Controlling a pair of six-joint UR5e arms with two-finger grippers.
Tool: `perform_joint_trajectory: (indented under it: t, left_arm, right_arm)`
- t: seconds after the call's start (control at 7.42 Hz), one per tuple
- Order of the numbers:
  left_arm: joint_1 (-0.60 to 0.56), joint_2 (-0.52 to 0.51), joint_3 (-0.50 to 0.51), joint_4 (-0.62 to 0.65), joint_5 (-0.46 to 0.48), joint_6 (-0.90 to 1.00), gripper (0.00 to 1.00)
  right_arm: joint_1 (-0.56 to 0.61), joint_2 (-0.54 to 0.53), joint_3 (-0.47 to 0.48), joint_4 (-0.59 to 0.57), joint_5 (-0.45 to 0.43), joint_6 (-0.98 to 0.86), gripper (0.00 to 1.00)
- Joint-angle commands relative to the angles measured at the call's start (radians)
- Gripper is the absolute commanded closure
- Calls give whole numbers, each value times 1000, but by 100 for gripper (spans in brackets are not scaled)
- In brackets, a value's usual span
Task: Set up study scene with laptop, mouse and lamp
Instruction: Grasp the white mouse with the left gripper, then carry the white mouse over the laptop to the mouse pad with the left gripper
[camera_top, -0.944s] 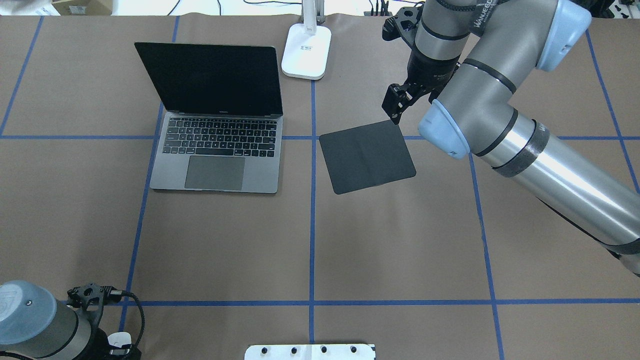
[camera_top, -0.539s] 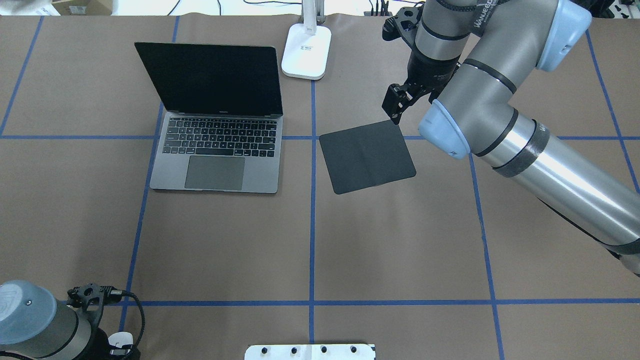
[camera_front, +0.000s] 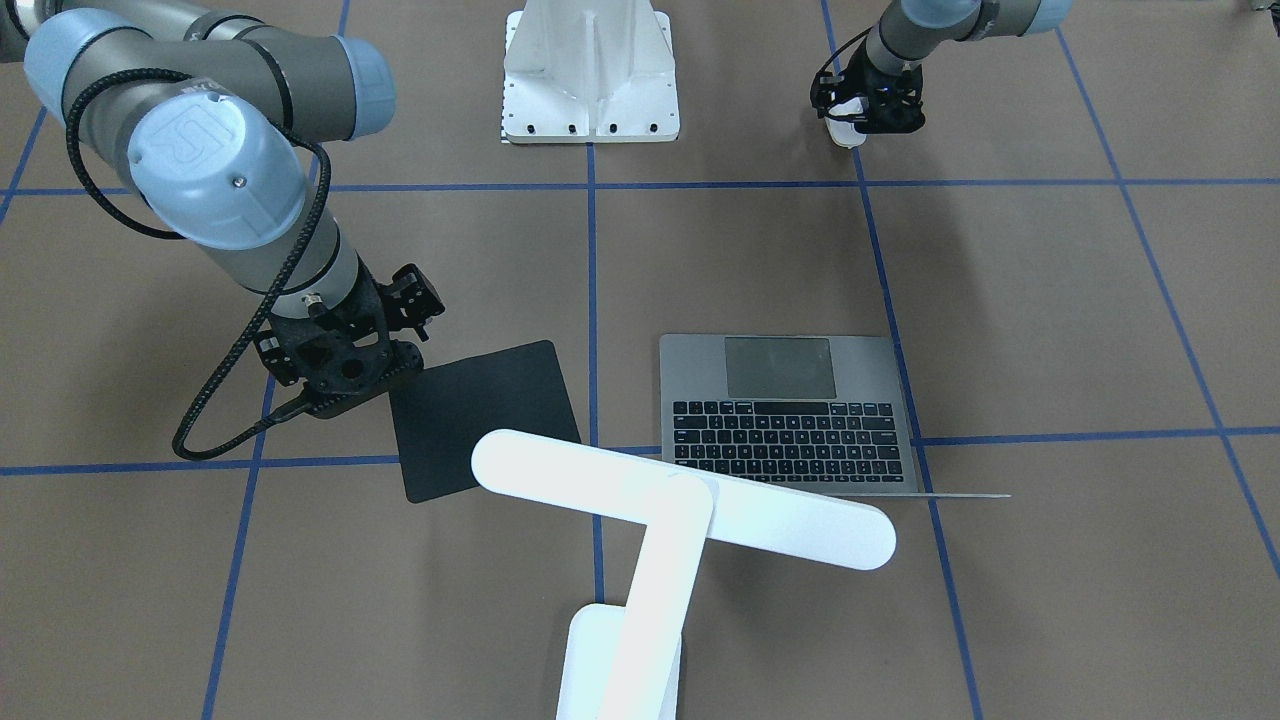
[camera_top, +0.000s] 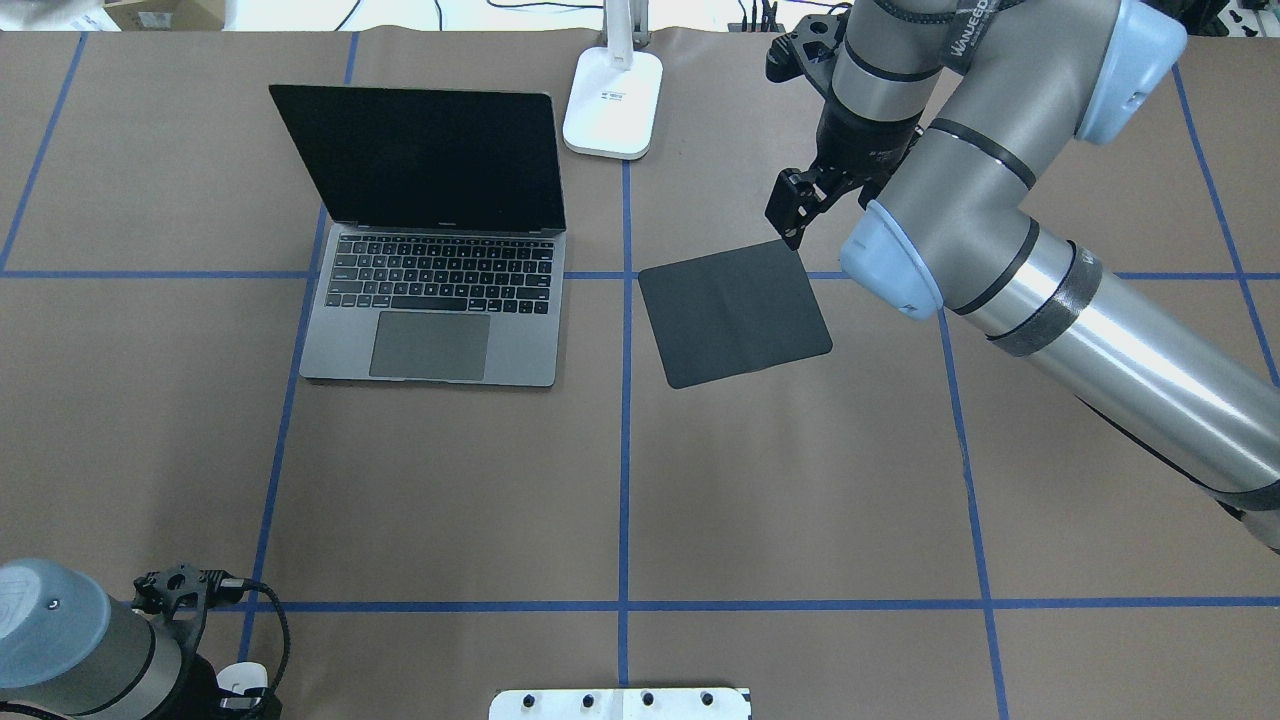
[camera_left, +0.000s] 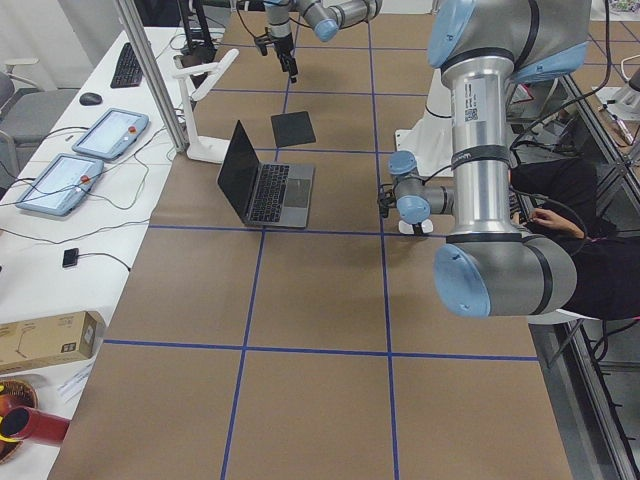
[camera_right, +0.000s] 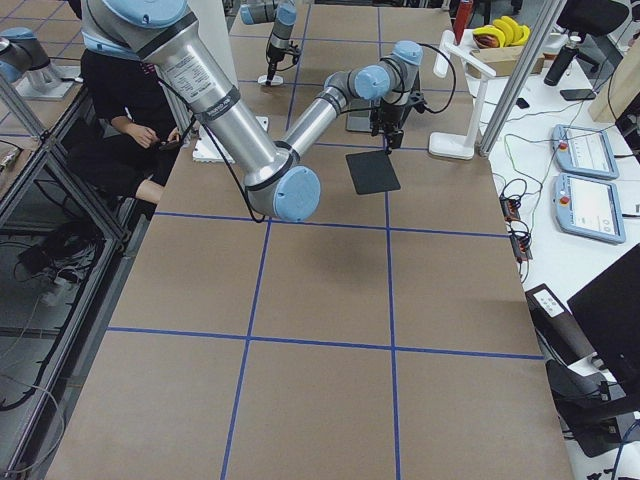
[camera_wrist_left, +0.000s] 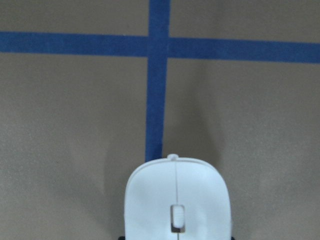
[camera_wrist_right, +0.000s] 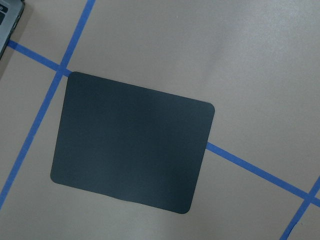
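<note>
Overhead view, lower left corner: your left gripper (camera_top: 238, 692) sits low over the brown-paper worktop (camera_top: 800, 480), fingers pinched on the white mouse (camera_wrist_left: 177, 197). In the left wrist view the mouse fills the bottom centre, scroll wheel showing. A blue tape line runs up from its nose to a tape crossing. The fingers themselves fall outside that view. The mouse is well apart from everything else.

Overhead view, upper right: your right gripper (camera_top: 795, 222) hangs over the upper right corner of the black mouse mat (camera_wrist_right: 132, 145). I cannot tell whether its fingers are wide or narrow; they read as one dark shape. The mat lies flat, askew to the tape grid.

The laptop (camera_top: 430, 290) stands open left of the mat and apart from it, screen dark, trackpad toward the bottom edge. The white desk lamp (camera_front: 680, 490) stands above the gap between the two, its base just beside the lid's upper right corner.
</note>
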Motion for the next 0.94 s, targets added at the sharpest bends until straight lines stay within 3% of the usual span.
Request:
perform_joint_trajectory:
  t: [0.0, 0.4, 0.54, 0.81]
  left_arm:
    - [-36, -4, -39, 3, -11, 11, 34]
    - [-157, -28, -68, 10, -42, 114, 34]
    - [-218, -84, -56, 31, -52, 177, 34]
    - [-336, -268, -49, 278, -92, 335, 34]
  right_arm:
    - [1, -14, 37, -7, 9, 0, 0]
    - [8, -35, 67, -9, 23, 2, 0]
    - [14, -37, 72, -9, 32, 2, 0]
    - [25, -51, 87, -9, 57, 3, 0]
